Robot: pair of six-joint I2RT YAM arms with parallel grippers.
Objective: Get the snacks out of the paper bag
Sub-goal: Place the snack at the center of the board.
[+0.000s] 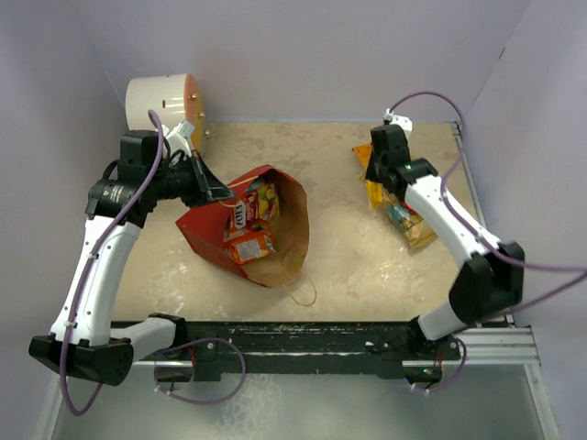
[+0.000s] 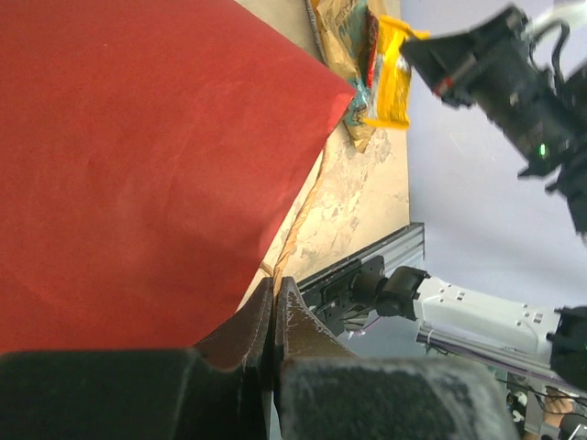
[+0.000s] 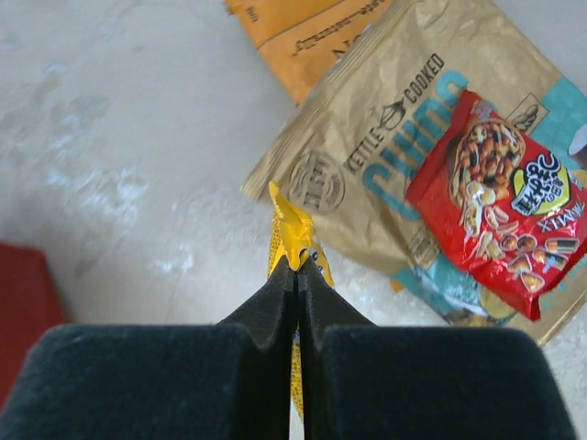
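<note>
The paper bag (image 1: 289, 240), red outside and brown inside, lies on its side mid-table with its mouth facing up and right. Red and orange packets (image 1: 249, 240) show inside it. My left gripper (image 1: 216, 191) is shut on one of the bag's string handles; in the left wrist view its fingers (image 2: 293, 316) are pressed together against the red paper (image 2: 138, 165). My right gripper (image 3: 298, 266) is shut on a yellow packet (image 3: 292, 229) and holds it above the pile at the right. That pile has a tan-gold bag (image 3: 385, 119), a red-yellow pack (image 3: 500, 197) and an orange flat packet (image 3: 303, 32).
A white cylinder with an orange face (image 1: 160, 101) stands at the back left, just behind my left arm. The bag's other string handle (image 1: 301, 291) lies toward the near rail (image 1: 321, 335). The snack pile (image 1: 408, 220) sits partly under my right forearm.
</note>
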